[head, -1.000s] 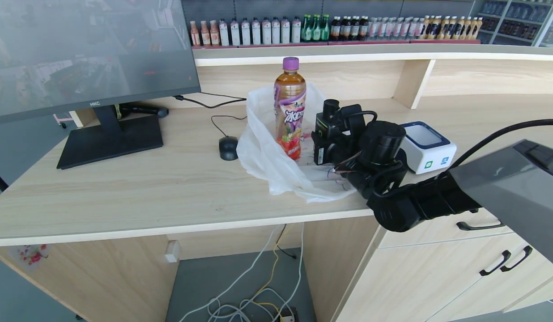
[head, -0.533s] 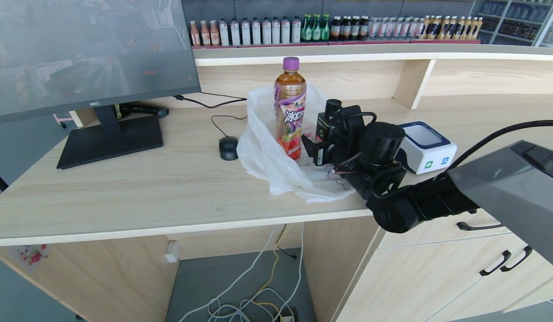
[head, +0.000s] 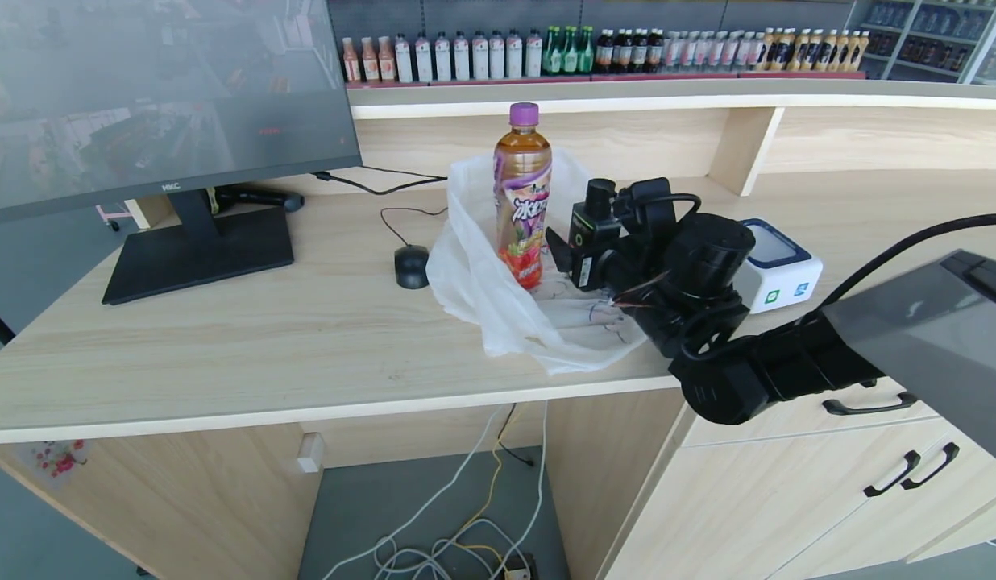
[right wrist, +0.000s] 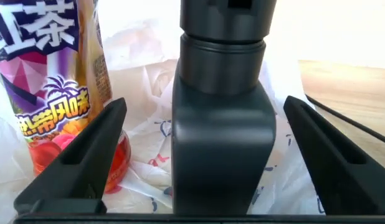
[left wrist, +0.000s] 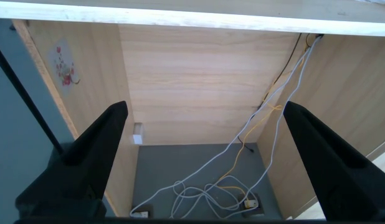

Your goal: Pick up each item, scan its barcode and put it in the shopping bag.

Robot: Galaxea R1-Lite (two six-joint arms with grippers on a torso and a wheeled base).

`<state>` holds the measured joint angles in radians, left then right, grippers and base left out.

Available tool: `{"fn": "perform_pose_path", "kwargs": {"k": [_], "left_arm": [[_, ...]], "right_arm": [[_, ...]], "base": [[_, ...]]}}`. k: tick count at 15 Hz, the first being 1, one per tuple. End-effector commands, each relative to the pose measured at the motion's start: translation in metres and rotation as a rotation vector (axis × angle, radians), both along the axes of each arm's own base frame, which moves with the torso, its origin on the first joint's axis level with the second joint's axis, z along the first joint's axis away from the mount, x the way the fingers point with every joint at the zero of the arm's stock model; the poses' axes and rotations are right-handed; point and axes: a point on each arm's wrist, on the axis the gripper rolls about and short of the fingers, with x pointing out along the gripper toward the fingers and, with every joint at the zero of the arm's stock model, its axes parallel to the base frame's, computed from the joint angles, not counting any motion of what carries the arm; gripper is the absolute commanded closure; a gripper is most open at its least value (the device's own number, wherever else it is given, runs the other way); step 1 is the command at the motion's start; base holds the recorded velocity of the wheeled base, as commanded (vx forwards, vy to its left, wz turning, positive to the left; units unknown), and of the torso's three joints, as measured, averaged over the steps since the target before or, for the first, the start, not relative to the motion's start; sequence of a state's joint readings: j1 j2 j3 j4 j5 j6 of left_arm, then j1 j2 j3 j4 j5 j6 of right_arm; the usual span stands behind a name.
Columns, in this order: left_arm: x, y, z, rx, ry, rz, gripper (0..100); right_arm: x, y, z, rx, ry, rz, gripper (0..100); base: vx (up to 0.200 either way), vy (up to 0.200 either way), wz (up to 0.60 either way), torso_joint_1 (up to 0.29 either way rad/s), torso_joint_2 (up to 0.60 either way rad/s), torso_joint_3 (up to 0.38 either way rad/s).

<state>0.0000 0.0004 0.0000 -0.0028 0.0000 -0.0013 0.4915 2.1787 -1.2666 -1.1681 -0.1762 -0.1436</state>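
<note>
A tea bottle (head: pixel 522 201) with a purple cap stands upright inside the white shopping bag (head: pixel 474 282) on the wooden counter. Just to its right, over the bag, is my right gripper (head: pixel 578 250). It is open. Between its spread fingers stands a black item (head: pixel 588 238) with a round cap, clear of both fingers in the right wrist view. That view shows the black item (right wrist: pixel 220 124) in front of the right gripper (right wrist: pixel 205 109), the bottle (right wrist: pixel 61 93) beside one finger, and the bag (right wrist: pixel 149 81) behind. My left gripper (left wrist: pixel 205 112) hangs open below the counter edge, holding nothing.
A white box scanner (head: pixel 780 274) sits right of the bag, partly behind my right arm. A mouse (head: pixel 411 266) lies left of the bag; a monitor (head: pixel 159 97) and a handheld scanner (head: pixel 256 196) stand at the far left. Cables (left wrist: pixel 242 155) hang under the counter.
My right arm has shifted a little to the right and now covers more of the white scanner. The tea bottle and the bag have stayed put.
</note>
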Motion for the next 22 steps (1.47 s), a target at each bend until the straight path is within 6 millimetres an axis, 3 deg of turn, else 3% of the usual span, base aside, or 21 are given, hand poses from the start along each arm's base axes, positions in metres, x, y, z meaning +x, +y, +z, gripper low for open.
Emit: {"fn": "perform_pose_path", "kwargs": {"k": [1,5,10,13,15,18,20,21,22], "left_arm": [[0.000,0.000,0.000,0.000,-0.001,0.000,0],[0.000,0.000,0.000,0.000,-0.001,0.000,0],[0.000,0.000,0.000,0.000,-0.001,0.000,0],[0.000,0.000,0.000,0.001,-0.001,0.000,0],[0.000,0.000,0.000,0.000,-0.001,0.000,0],[0.000,0.000,0.000,0.000,-0.001,0.000,0],[0.000,0.000,0.000,0.000,-0.001,0.000,0],[0.000,0.000,0.000,0.000,-0.001,0.000,0],[0.000,0.000,0.000,0.000,-0.001,0.000,0]], "right_arm": [[-0.009,-0.005,0.022,0.022,-0.042,-0.001,0],[-0.027,-0.011,0.054,0.062,-0.107,0.006,0],[-0.078,-0.030,0.085,0.079,-0.137,0.028,0],[-0.144,-0.055,0.103,0.104,-0.171,0.073,0],[-0.209,-0.093,0.085,0.115,-0.158,0.092,0],[-0.279,-0.137,0.047,0.109,-0.127,0.122,0],[-0.305,-0.153,0.021,0.092,-0.099,0.134,0],[-0.305,-0.153,0.021,0.092,-0.099,0.134,0],[-0.336,-0.173,-0.007,0.089,-0.025,0.166,0]], "base": [[0.000,0.000,0.00,0.000,0.00,0.000],[0.000,0.000,0.00,0.000,0.00,0.000],[0.000,0.000,0.00,0.000,0.00,0.000],[0.000,0.000,0.00,0.000,0.00,0.000],[0.000,0.000,0.00,0.000,0.00,0.000],[0.000,0.000,0.00,0.000,0.00,0.000],[0.000,0.000,0.00,0.000,0.00,0.000],[0.000,0.000,0.00,0.000,0.00,0.000],[0.000,0.000,0.00,0.000,0.00,0.000]]}}
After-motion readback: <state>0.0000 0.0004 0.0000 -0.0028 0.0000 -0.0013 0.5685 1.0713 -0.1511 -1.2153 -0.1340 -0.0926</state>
